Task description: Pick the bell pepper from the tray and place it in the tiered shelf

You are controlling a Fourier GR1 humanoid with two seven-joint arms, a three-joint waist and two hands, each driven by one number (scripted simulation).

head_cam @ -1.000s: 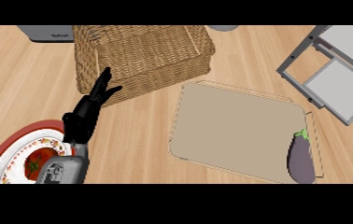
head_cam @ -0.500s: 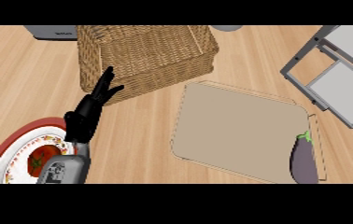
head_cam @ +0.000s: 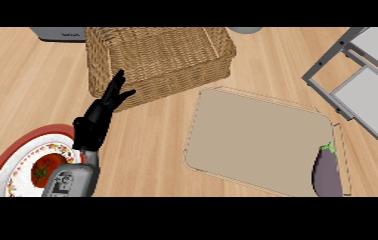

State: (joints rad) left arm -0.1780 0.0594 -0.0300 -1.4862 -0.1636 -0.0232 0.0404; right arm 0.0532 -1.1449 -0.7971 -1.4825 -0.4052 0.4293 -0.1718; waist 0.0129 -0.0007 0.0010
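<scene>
A beige tray [head_cam: 251,139] lies on the wooden counter at centre right. The only thing on it is a purple eggplant [head_cam: 327,171] with a green stem, lying along its right edge. No bell pepper shows anywhere in the head view. The grey tiered shelf [head_cam: 359,91] stands at the right edge, just beyond the tray. My left hand [head_cam: 94,124] rests open at the left, fingers pointing up toward the basket, well apart from the tray and holding nothing. My right hand is out of view.
A wicker basket [head_cam: 162,54] stands at the top centre, just above my left hand. A red-rimmed plate [head_cam: 22,154] with a tomato [head_cam: 46,168] sits at the lower left. A grey appliance [head_cam: 59,34] stands at the top left.
Everything has drifted a little to the right in the view. My left hand keeps its open pose, and the eggplant has not moved on the tray.
</scene>
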